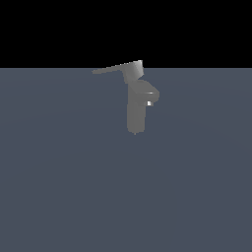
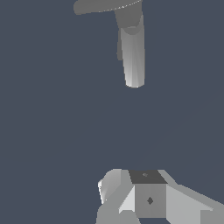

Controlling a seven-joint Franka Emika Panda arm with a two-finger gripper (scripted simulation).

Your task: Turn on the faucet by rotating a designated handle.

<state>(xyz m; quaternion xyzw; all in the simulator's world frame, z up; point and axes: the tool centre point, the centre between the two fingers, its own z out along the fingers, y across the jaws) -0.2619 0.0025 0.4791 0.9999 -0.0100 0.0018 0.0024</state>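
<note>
So the plain matte grey faucet is standing upright on the flat slate-blue floor, sitting toward the far edge of it, roughly in the middle between the exterior view's left and right. It's a rounded column with a short stubby spout poking out toward the exterior view's right, and there's a tiny bright spot just under the spout tip. At the very bottom of the column there's a little nub, can't really make out more than that.

On top sits a blocky grey cap, and the long thin flat grey lever handle sticks out from it toward the exterior view's left, tilted a bit so the free end sits lower than the cap end. Nothing is touching it.

The exterior view shows no arm at all, just the faucet. In the wrist view you get the faucet's column and the handle as a rounded bar crossing its end, both well apart from the robot's grey blocky fingers at the opposite edge of the picture. Only a chunk of that hardware is in frame, so I honestly can't tell how far open the fingers are. There's only bare floor around them, no contact with the faucet.
</note>
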